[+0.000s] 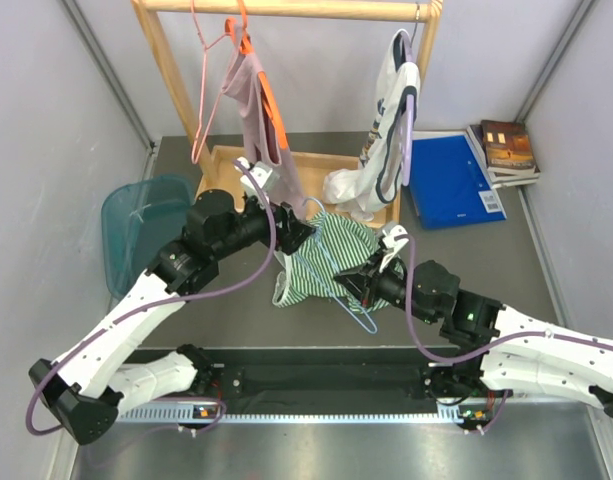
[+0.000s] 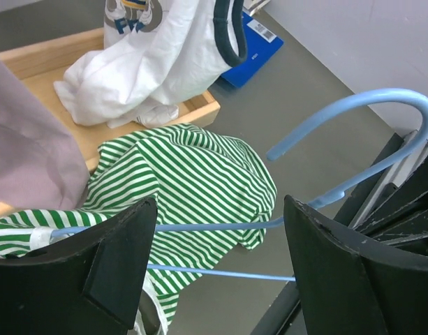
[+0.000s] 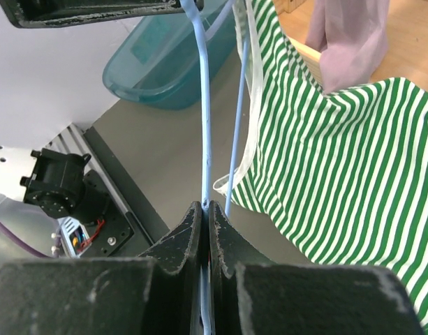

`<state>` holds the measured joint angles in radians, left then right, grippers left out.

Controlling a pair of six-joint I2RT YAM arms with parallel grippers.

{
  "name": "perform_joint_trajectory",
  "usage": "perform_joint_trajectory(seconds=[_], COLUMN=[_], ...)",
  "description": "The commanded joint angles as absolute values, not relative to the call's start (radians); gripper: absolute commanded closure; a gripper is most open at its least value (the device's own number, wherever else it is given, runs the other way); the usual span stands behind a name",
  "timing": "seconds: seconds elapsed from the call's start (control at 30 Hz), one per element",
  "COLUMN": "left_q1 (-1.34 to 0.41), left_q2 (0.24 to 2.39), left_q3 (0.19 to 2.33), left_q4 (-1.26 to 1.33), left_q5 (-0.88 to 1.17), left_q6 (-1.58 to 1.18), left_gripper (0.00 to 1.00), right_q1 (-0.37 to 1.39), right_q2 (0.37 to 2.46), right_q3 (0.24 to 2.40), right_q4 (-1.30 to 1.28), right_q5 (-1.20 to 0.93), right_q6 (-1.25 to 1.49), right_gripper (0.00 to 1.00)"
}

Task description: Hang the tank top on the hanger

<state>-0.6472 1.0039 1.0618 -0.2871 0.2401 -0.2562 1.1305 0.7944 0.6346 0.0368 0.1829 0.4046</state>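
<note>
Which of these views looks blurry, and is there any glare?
Top external: sharp, evenly lit, slight sheen on the metal table's near edge. Left wrist: tank top crisp, no glare. Right wrist: hanger wire sharp, stripes clear, dark foreground.

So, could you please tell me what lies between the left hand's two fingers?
In the left wrist view, two light-blue wires of the hanger cross the gap in the open left hand, the tank top behind them.

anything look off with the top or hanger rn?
Yes. The tank top is hanging from one end of the hanger, a strap end dangling loose, rather than spread along it. The right gripper is shut on the hanger wire; the left gripper stands open astride it.
</note>
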Motion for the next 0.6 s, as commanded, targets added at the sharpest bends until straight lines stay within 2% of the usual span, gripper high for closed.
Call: perform_joint_trajectory(seconds=[0.0, 0.07, 0.23, 0.43, 0.57], left_q1=[-0.692, -0.692, -0.693, -0.692, -0.692], left_q2=[1.002, 0.986, 0.94, 0.864, 0.802], left_q3=[1.046, 1.048, 1.048, 1.019, 1.017], left_q4=[-0.224, -0.256, -0.35, -0.437, -0.475], left_q5=[0.256, 0.16, -0.124, -0.153, -0.089], left_q6=[-0.221, -0.201, -0.152, -0.086, -0.026], left_gripper=[0.22, 0.2, 0.07, 0.03, 0.02], right_q1=[1.146, 1.146, 1.146, 1.125, 1.1], right_q2=[0.798, 0.79, 0.756, 0.721, 0.692], right_q3=[0.655, 0.655, 0.649, 0.673, 0.706], right_q4=[0.158, 0.153, 0.133, 0.08, 0.037], right_q5=[0.218, 0.232, 0.258, 0.22, 0.141], right_q6=[0.413, 0.416, 0.416, 0.341, 0.298], right_gripper=[1.0, 1.0, 1.0, 1.0, 1.0])
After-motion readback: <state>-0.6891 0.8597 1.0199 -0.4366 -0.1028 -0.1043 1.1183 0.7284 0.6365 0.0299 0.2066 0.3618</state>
